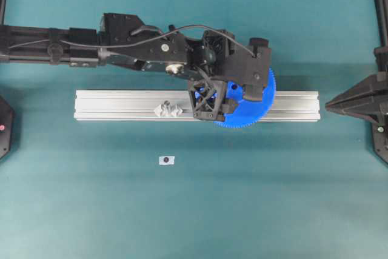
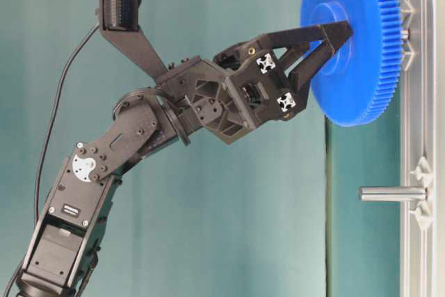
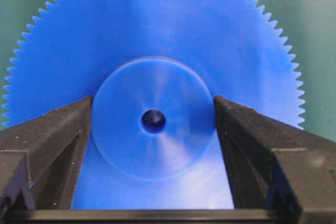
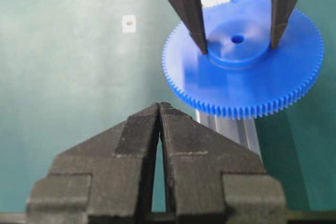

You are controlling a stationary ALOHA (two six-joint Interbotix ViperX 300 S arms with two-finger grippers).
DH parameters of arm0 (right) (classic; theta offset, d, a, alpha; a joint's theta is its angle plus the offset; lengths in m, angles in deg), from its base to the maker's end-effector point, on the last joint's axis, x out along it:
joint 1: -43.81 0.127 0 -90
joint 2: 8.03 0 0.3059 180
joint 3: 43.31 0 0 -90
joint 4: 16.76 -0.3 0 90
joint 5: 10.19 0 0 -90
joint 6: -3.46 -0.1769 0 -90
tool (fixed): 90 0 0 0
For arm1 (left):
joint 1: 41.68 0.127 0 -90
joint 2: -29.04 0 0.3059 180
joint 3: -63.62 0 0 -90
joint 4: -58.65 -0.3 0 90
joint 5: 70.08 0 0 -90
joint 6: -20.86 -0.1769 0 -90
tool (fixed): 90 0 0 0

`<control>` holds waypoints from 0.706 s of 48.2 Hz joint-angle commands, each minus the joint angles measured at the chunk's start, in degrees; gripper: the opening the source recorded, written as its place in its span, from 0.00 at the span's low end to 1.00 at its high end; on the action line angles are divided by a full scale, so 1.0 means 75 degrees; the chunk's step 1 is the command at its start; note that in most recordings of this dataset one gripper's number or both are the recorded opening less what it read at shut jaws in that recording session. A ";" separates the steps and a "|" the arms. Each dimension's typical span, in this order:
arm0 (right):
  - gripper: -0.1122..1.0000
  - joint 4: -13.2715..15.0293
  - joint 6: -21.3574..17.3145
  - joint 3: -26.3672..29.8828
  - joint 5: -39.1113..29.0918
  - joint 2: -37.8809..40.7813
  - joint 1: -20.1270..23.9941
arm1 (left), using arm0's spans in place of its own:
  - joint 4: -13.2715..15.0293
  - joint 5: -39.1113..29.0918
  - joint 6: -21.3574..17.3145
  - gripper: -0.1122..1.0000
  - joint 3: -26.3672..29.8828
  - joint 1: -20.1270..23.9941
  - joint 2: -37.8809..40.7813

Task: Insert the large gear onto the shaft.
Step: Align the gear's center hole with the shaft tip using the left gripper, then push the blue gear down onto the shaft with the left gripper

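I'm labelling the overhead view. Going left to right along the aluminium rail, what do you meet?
Rail's bare left end → clear faceted pieces → left pincer gripping the large gear → rail's bare right end.

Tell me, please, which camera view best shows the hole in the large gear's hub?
The left wrist view: the large gear fills it and the hole sits centred between the left pincer's fingers. The right wrist view shows it small; the overhead hides it; the table-level view is blocked by the fingers.

Matte black left arm (image 2: 132, 144) with silver screws, looping black cable, ribbed pincer fingers (image 4: 137, 140).
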 commanded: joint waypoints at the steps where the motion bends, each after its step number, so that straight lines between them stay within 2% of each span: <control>1: 0.20 0.0000 -0.0070 0.0105 0.0070 0.0047 -0.0012 | -0.0023 -0.0082 -0.0059 0.82 0.0117 0.0164 -0.0023; 15: 0.20 0.0000 -0.0070 0.0117 0.0070 0.0047 0.0000 | -0.0023 -0.0094 -0.0164 0.82 0.0199 0.0246 0.0035; 34: 0.20 0.0000 -0.0070 0.0082 0.0070 0.0047 0.0000 | -0.0023 -0.0105 -0.0105 0.82 0.0258 -0.0223 0.0070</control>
